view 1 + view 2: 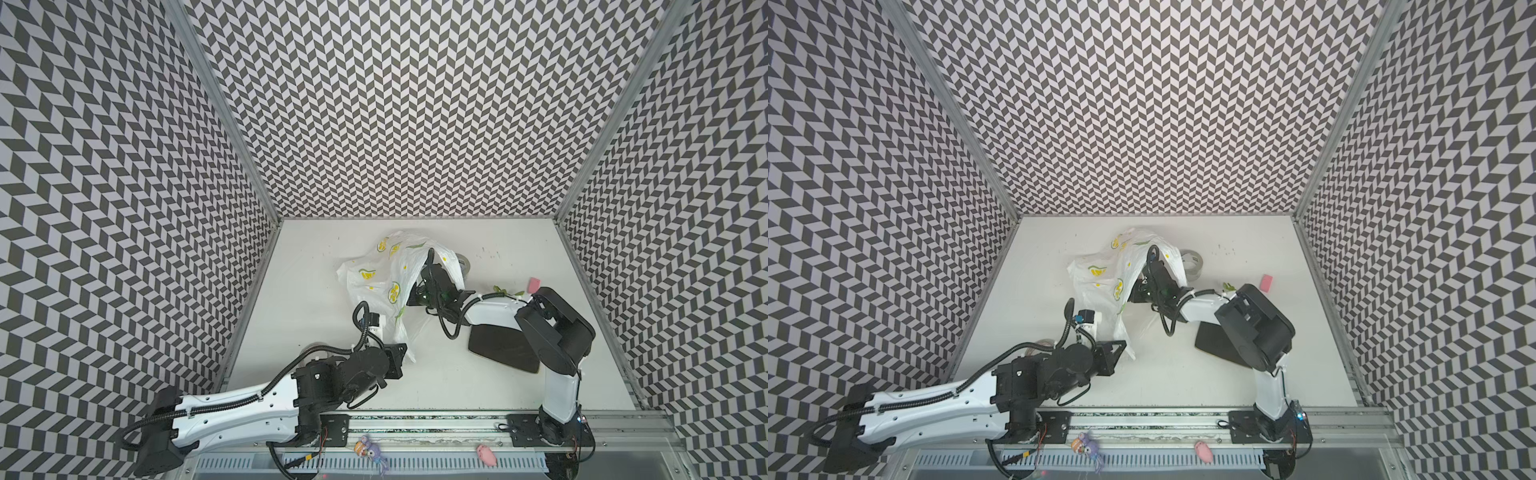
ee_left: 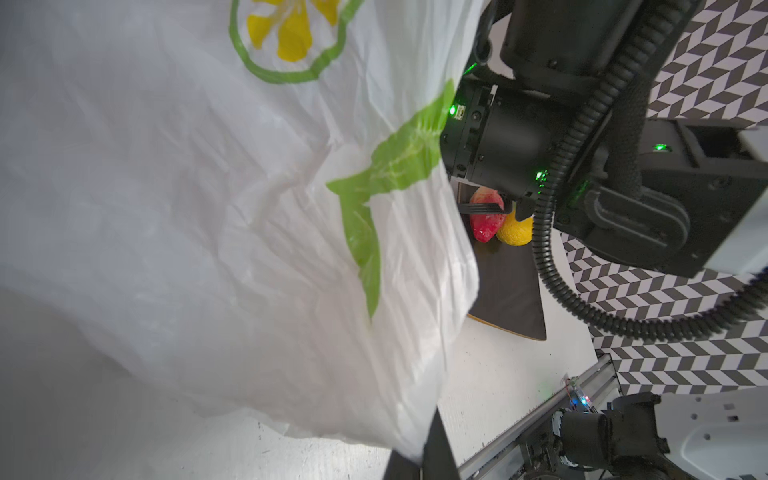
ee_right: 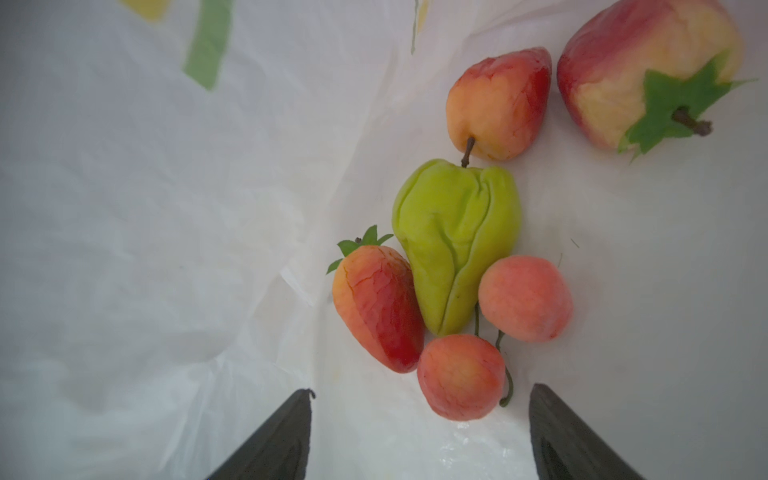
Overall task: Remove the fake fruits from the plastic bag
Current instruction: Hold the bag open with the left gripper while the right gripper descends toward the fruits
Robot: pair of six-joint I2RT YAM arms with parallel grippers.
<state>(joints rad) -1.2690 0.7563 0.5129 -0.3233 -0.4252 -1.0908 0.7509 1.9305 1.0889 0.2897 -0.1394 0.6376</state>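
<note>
Fruit for the next pick lies straight ahead of the right gripper (image 3: 422,390), whose jaws stand spread inside the plastic bag (image 1: 386,274). A round peach-coloured piece (image 3: 459,376) sits just beyond the fingertips, roughly centred between them, and being round it offers no long axis to line up with. Touching it are a red strawberry (image 3: 376,307), lying with its long axis slanted across the reach, and a green ribbed fruit (image 3: 455,241), with its narrow end towards the gripper. Deeper inside the bag are a second peach-coloured piece (image 3: 525,297), a red-yellow pear shape (image 3: 496,104) and a large apple-like fruit (image 3: 648,79).

The left gripper (image 2: 419,457) is pressed together on the bag's thin edge and holds the mouth up, so the right arm is clearly the nearer one and, in my judgement, the one to take the fruit.

Outside the bag, just beside it, a dark mat (image 1: 503,345) holds a red fruit (image 2: 486,216) and a yellow fruit (image 2: 515,230), which touch.
</note>
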